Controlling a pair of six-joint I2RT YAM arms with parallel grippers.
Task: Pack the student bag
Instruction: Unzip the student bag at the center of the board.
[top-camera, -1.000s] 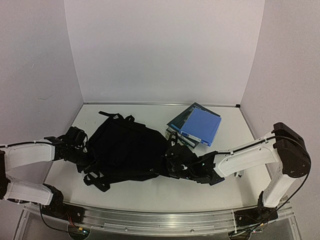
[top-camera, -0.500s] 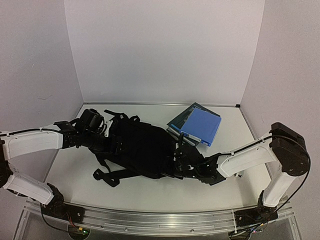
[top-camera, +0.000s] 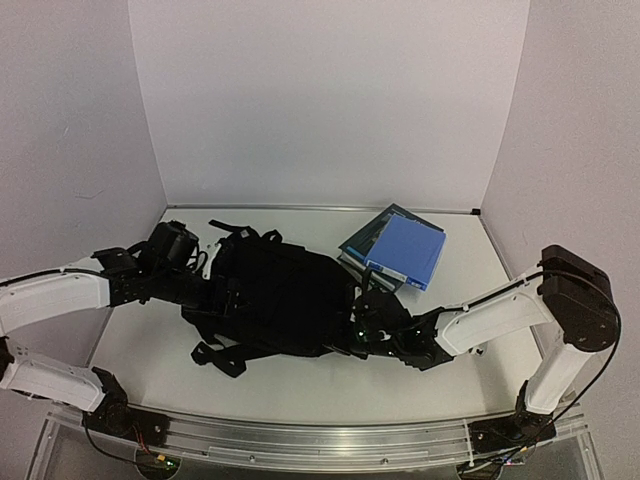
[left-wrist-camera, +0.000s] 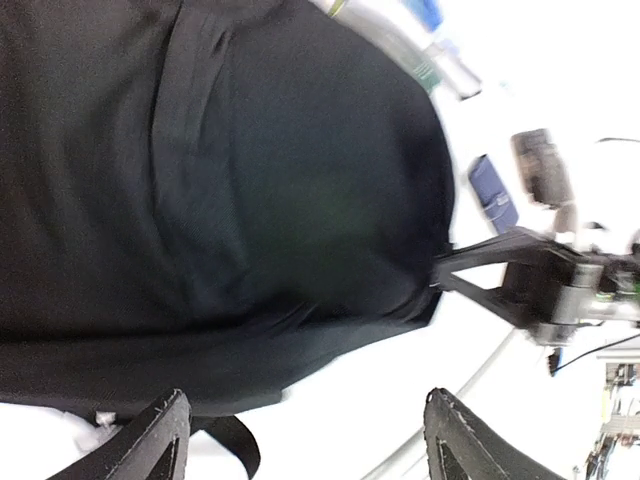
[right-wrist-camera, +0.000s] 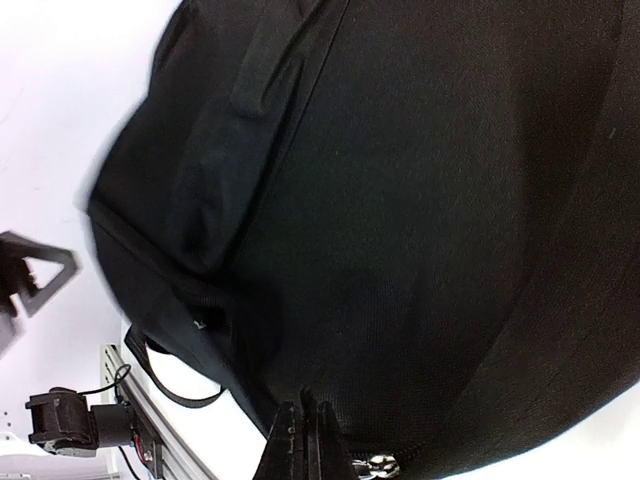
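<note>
student bag (top-camera: 275, 300): black fabric backpack lying flat on the bench (top-camera: 300, 385); loose straps trail off its near-left corner
left tool (top-camera: 212, 270): at the bag's far-left edge; fingers (left-wrist-camera: 160, 440) spread wide with nothing between them; bag fabric and bare bench show in the gap
right tool (right-wrist-camera: 305, 435): at the bag's right edge; jaws pressed fully together, pinching the black fabric (left-wrist-camera: 485, 252) of the bag
books (top-camera: 395, 250): stack with a blue cover on top; just beyond the bag's far-right corner
</note>
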